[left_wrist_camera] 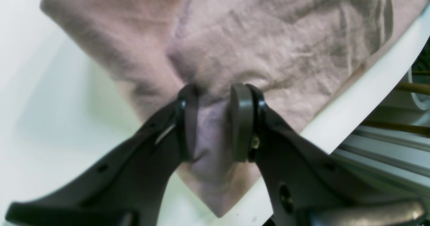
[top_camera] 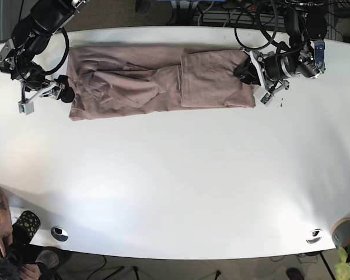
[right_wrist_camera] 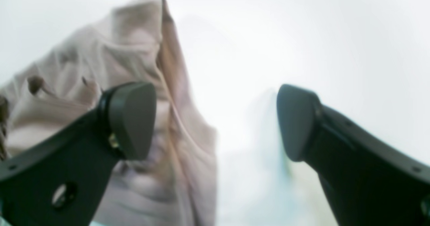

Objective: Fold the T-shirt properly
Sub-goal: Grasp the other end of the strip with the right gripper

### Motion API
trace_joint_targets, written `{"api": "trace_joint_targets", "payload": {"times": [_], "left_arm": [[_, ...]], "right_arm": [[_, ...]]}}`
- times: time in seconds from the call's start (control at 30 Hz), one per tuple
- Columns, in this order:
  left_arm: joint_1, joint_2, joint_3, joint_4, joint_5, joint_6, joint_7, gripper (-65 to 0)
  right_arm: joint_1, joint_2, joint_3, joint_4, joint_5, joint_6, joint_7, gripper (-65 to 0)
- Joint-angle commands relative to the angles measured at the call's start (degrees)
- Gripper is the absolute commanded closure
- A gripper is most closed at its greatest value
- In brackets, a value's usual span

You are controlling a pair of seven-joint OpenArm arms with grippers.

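A pinkish-beige T-shirt [top_camera: 134, 81] lies in a long band across the far side of the white table [top_camera: 181, 175], its right end folded over as a flat panel [top_camera: 213, 79]. My left gripper [top_camera: 247, 71] is at the shirt's right edge; in the left wrist view it [left_wrist_camera: 213, 118] is shut on a pinched fold of the T-shirt [left_wrist_camera: 268, 34]. My right gripper [top_camera: 66, 93] sits at the shirt's left end. In the right wrist view it [right_wrist_camera: 215, 122] is open, with the T-shirt [right_wrist_camera: 100, 61] bunched behind its left finger [right_wrist_camera: 134, 118] and nothing held.
The table's far edge [left_wrist_camera: 369, 85] runs just behind my left gripper, with metal framing beyond it. Cables [top_camera: 251, 14] lie behind the table. A person holding a camera [top_camera: 9, 245] is at the near left corner. Two round grommets [top_camera: 59, 233] [top_camera: 314, 236] sit near the front edge.
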Motion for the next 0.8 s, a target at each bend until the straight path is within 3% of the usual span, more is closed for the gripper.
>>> {"api": "trace_joint_targets", "payload": {"times": [0.0,0.27,0.4,0.5,0.63,0.77], "left_arm": [[0.0,-0.5,-0.1,0.4,0.7,-0.1,0.5,-15.3],[-0.1,-0.7,-0.1,0.3,0.7,-0.1,0.5,-15.3],[-0.1,-0.7,-0.1,0.3,0.7,-0.1,0.5,-15.3],[-0.6,-0.5,-0.1,0.3,0.8,-0.1,0.5,-15.3],[-1.2,-0.4,0.1,0.3,0.8,-0.1,0.5,-15.4],[-1.4,-0.4,0.2,-1.8,0.9,-0.1,0.5,-15.6]], "right_arm": [[-1.0,-2.0,-0.2,1.6,0.8,0.10,-0.5,-53.6],[-6.5,-6.9,-7.8,10.3,7.4,0.10,-1.0,-53.3],[-8.2,-9.8,-9.5,13.3,7.5,0.10,-1.2,-53.1],[-8.5,-10.4,-10.6,13.4,7.4,0.10,-0.9,-51.7],[-8.0,-10.3,-10.6,13.4,7.4,0.10,-0.4,-36.0],[-6.5,-9.3,-10.6,13.4,7.5,0.10,1.1,-10.9]]}}
